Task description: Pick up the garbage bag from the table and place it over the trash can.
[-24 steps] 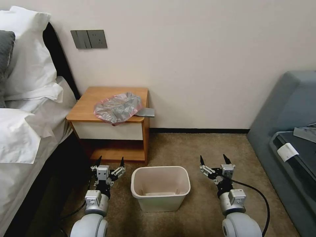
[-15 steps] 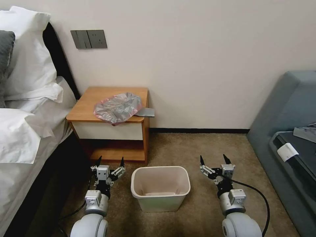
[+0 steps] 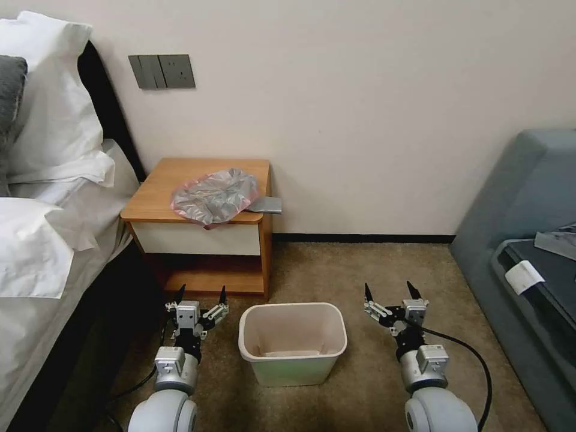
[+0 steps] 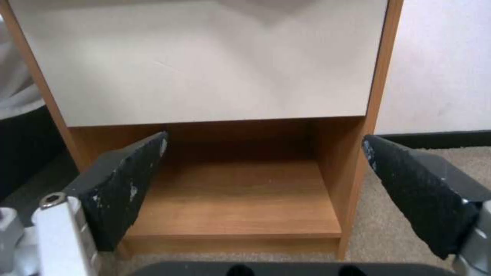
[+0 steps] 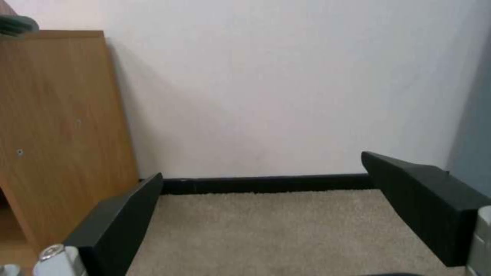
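The crinkled grey garbage bag [image 3: 214,196] with a pinkish edge lies on the top of the orange-brown table [image 3: 156,186], spilling a little over its front edge. On the carpet in front stands the cream trash can [image 3: 293,342], upright and lower than the table. My left gripper [image 3: 201,293] hangs open, low, to the left of the can and facing the table's lower shelf [image 4: 235,199]. To the right of the can, my right gripper [image 3: 389,291] is open too, pointing at the wall. Nothing is held between either pair of fingers.
A bed with white pillows [image 3: 42,180] runs along the left, close to the table. A flat grey object [image 3: 266,205] pokes out from under the bag at the table's right edge. A grey sofa [image 3: 528,240] fills the right side. Carpet [image 3: 360,264] lies open between table and sofa.
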Robot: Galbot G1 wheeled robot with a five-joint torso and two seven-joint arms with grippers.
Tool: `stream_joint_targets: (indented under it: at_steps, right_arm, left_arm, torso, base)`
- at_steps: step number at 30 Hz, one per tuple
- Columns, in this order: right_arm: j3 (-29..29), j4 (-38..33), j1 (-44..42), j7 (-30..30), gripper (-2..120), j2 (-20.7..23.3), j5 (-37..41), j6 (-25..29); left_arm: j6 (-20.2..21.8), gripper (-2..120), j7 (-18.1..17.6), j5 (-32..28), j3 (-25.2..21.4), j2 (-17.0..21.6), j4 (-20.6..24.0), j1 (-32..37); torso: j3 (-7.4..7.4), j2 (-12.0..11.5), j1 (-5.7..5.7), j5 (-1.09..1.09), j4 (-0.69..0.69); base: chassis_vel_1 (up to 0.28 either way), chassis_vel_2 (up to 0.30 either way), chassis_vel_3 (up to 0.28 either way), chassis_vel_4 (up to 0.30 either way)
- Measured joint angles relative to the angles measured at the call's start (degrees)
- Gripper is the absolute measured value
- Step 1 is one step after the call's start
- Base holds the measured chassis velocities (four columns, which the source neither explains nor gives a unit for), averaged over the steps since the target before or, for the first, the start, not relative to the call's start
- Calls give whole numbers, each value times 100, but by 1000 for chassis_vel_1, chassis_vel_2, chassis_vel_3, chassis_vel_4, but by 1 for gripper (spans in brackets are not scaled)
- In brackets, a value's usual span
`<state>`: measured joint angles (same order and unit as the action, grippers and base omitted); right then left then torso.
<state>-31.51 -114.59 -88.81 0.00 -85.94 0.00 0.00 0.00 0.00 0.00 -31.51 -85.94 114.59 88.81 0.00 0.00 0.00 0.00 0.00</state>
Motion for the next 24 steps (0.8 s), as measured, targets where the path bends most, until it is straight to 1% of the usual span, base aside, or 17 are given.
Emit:
stream_joint_targets:
  at_steps: [5,8,9,10,11,13,15,16,18,20,21,23,24]
  right_arm:
    - [53,-166,-171,46,100,-26,-69,135]
    - [306,-830,-918,232,100,-158,-365,694]
    - [306,-830,-918,232,100,-158,-365,694]
    - [364,-985,-1086,274,100,-191,-433,825]
    - [442,-1061,-1199,278,100,-235,-503,863]
    - [541,-1064,-1228,266,100,-272,-549,850]
    - [541,-1064,-1228,266,100,-272,-549,850]
    - [568,-1018,-1176,302,100,-248,-555,858]
    - [572,-870,-1014,415,100,-111,-523,960]
    - [572,-870,-1014,415,100,-111,-523,960]
    - [526,-703,-806,464,100,79,-466,1112]
    - [464,-498,-512,563,100,296,-487,1321]
    - [464,-498,-512,563,100,296,-487,1321]
  left_arm:
    - [-24,100,0,-51,-33,20,0,-1]
    - [-300,100,-38,-557,-339,233,53,-18]
    - [-300,100,-38,-557,-339,233,53,-18]
    - [-421,100,-59,-768,-464,322,80,-27]
    - [-587,100,-83,-1071,-636,443,117,-35]
    - [-831,99,-124,-1505,-893,626,172,-52]
    - [-831,99,-124,-1505,-893,626,172,-52]
    - [-971,100,-156,-1756,-1046,733,207,-65]
    - [-1011,100,-156,-1834,-1077,758,213,-66]
    - [-1011,100,-156,-1834,-1077,758,213,-66]
    - [-1015,100,-157,-1840,-1082,761,215,-66]
    - [-1015,100,-158,-1869,-1067,772,216,-60]
    - [-1015,100,-158,-1869,-1067,772,216,-60]
  torso:
    - [0,0,0,0,2]
    - [0,0,0,-1,-2]
    - [0,0,0,-1,-2]
    - [0,0,0,-2,-3]
    - [-1,0,0,-6,-1]
    - [0,0,-1,0,0]
    - [0,0,-1,0,0]
    - [0,0,0,-1,0]
    - [-1,0,-1,-3,0]
    - [-1,0,-1,-3,0]
    - [0,0,0,-1,0]
    - [0,0,-1,-2,-1]
    - [0,0,-1,-2,-1]
  base:
    - [0,0,0,0]
    - [0,0,0,0]
    - [0,0,0,0]
    - [0,0,0,0]
    - [0,0,0,0]
    - [0,0,0,0]
    - [0,0,0,0]
    - [0,0,0,0]
    - [0,0,0,0]
    - [0,0,0,0]
    - [0,0,0,0]
    - [0,0,0,0]
    - [0,0,0,0]
